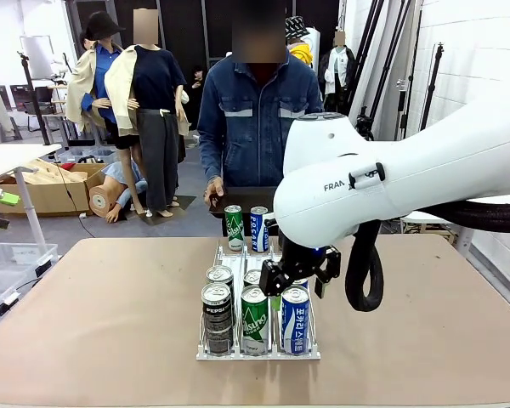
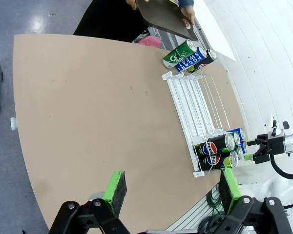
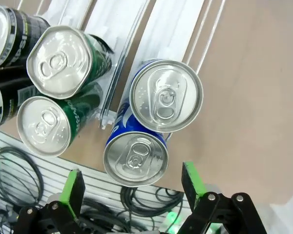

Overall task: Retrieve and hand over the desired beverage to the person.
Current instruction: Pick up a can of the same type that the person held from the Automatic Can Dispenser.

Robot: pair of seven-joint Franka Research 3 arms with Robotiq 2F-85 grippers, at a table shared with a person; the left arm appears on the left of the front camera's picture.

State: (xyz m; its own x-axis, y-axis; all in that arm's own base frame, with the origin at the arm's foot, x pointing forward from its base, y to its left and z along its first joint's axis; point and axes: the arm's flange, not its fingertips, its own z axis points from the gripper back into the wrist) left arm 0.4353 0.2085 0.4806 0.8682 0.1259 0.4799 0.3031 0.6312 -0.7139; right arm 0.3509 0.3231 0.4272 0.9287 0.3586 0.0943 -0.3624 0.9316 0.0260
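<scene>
Green pads on my right gripper [image 3: 132, 183] stood wide apart and held nothing. It hung over the right-hand lane of the white rack [image 3: 176, 19], with the nearer blue can [image 3: 136, 157] framed between the fingers from above. The second blue can [image 3: 166, 95] stood just behind it, the two touching or nearly so. I could not tell how far above their lids the pads were. Beside them stood two green cans [image 3: 63, 61]. The black cans [image 3: 7, 29] were cut off by the picture's edge.

From the front, my own right arm covered the rear of the rack's right and middle lanes, so I could not see how the lanes were filled there.

My left gripper [image 2: 173, 190] was also spread open and empty, held high over the bare brown table [image 2: 88, 107], well apart from the rack.

At the rack's far end stood a further green can [image 1: 234, 228] and a blue-and-white can [image 1: 259, 229]. The person [image 1: 255, 119] stood across the table holding a dark tray [image 2: 163, 17] behind them. Those two cans rested on the table, just past the rack.
</scene>
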